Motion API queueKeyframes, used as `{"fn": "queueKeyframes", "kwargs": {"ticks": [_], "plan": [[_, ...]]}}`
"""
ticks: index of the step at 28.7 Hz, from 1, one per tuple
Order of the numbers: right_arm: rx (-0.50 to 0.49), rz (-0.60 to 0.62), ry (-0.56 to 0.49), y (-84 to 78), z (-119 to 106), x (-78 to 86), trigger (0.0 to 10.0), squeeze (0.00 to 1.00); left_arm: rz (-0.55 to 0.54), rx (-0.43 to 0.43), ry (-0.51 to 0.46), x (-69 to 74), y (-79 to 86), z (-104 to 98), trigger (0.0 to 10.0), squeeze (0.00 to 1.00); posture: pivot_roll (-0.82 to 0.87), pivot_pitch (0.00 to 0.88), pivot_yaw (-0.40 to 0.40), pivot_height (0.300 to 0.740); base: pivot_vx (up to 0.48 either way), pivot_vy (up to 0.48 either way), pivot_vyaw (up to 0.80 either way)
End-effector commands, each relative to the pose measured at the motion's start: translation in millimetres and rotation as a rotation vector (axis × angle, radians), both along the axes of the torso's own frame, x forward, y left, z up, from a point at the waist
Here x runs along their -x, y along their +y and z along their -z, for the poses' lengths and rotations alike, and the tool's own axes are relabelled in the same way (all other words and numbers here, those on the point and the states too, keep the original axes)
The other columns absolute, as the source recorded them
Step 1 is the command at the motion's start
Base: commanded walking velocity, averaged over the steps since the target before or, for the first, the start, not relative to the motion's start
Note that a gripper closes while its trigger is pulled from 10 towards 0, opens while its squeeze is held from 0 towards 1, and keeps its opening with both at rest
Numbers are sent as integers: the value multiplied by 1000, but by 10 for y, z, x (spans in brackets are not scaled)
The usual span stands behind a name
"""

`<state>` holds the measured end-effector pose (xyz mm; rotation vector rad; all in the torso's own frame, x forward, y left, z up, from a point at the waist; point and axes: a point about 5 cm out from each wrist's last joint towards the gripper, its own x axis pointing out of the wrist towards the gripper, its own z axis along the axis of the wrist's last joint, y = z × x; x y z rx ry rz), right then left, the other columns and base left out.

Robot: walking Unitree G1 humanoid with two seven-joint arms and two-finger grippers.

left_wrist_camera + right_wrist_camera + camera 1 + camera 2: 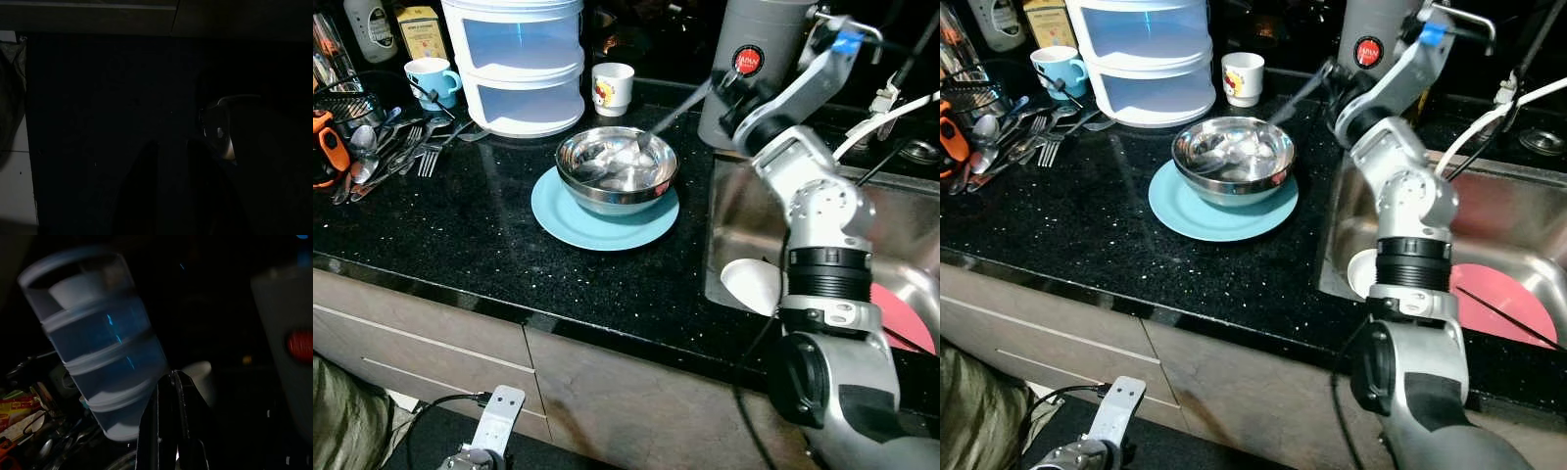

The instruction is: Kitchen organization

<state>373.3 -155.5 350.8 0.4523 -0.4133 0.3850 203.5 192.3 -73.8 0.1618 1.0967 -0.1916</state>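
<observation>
right gripper (646, 140) fingers pressed together in the air behind and to the right of the round steel bowl (617, 168) on the blue plate (604, 214). left gripper fingers: cannot tell.

head eyes look down on counter (460, 235); wrist views dark, close.

A round red label (748, 60) with small white lettering, too blurred to be read, is seen on the grey cylindrical container (759, 59) at the countertop's back edge.
</observation>
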Motion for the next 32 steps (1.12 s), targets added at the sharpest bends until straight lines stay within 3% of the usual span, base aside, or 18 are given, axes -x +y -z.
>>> {"fn": "queueKeyframes", "kwargs": {"ticks": [1, 5, 10, 11, 12, 13, 15, 19, 22, 28, 32], "plan": [[24, 3, -55, 10, -85, 48, 0, 0, 13, -7, 20, 36, 2, 19, 10000, 0, 67, 91, -24, 740, 0, 0, 0], [48, -3, -116, 2, -160, 99, 0, 0, 15, -7, 20, 32, 1, 17, 10000, 0, 66, 90, -23, 740, 0, 0, 0], [-43, -49, -149, -32, -204, 138, 0, 0, 17, -7, 20, 30, 0, 16, 10000, 0, 66, 90, -23, 740, 0, 0, 0], [-199, -131, -157, -59, -209, 171, 0, 0, 17, -6, 20, 29, -1, 15, 10000, 0, 67, 89, -23, 740, 0, 0, 0], [-199, -131, -157, -59, -209, 171, 0, 0, 17, -6, 20, 29, -1, 15, 10000, 0, 67, 89, -23, 740, 0, 0, 0], [-339, -239, -172, -51, -202, 229, 0, 0, 16, -6, 20, 28, -3, 16, 10000, 0, 67, 89, -23, 740, 0, 0, 0], [-393, -309, -185, -23, -197, 278, 0, 0, 15, -5, 20, 29, -3, 16, 10000, 0, 67, 89, -23, 740, 0, 0, 0], [-390, -441, -209, 170, -93, 433, 0, 0, 13, -6, 20, 30, 1, 16, 10000, 0, 66, 83, -22, 740, 0, 0, 0], [-336, -419, -138, 257, 64, 411, 0, 0, 16, -7, 20, 26, 4, 14, 10000, 0, 63, 80, -20, 740, 0, 0, -267], [-261, -337, -71, 219, 170, 367, 0, 0, 22, -6, 20, 23, 4, 11, 10000, 0, 57, 76, -18, 740, 0, 0, -800], [-215, -268, -70, 60, 153, 369, 0, 0, 41, 20, 43, 33, -12, 14, 10000, 0, 48, 76, -17, 740, 0, 0, -800]]}}
